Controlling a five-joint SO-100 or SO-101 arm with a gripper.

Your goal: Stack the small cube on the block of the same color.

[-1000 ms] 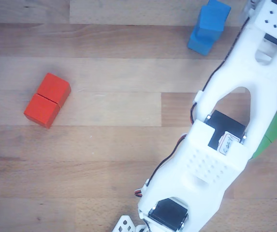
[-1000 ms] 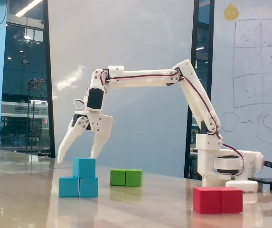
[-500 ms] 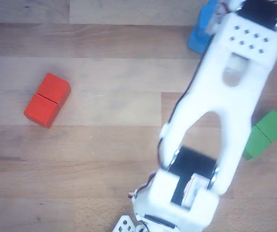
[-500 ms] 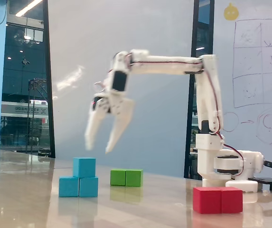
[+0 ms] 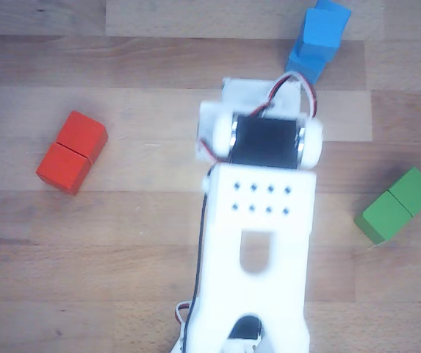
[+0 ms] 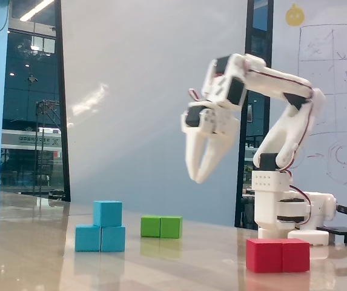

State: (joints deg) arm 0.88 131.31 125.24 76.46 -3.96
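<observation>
The small light-blue cube (image 6: 107, 213) rests on top of the blue two-segment block (image 6: 100, 238), just right of its middle in the fixed view. From above, the cube (image 5: 326, 26) covers the middle of the block (image 5: 305, 62) near the top edge. My gripper (image 6: 196, 177) hangs high in the air, well right of the stack and apart from it. Its fingers point down and meet at the tips with nothing between them. In the other view the arm's wrist (image 5: 261, 143) hides the fingers.
A green two-segment block (image 6: 161, 227) lies behind and right of the stack, also seen at the right in the other view (image 5: 397, 204). A red two-segment block (image 6: 278, 255) (image 5: 72, 151) sits near the front. The arm's base (image 6: 282, 215) stands at the right.
The gripper rose from behind the stacked cube, swung back toward the base and its fingers came together. The cube stayed on the blue block.
</observation>
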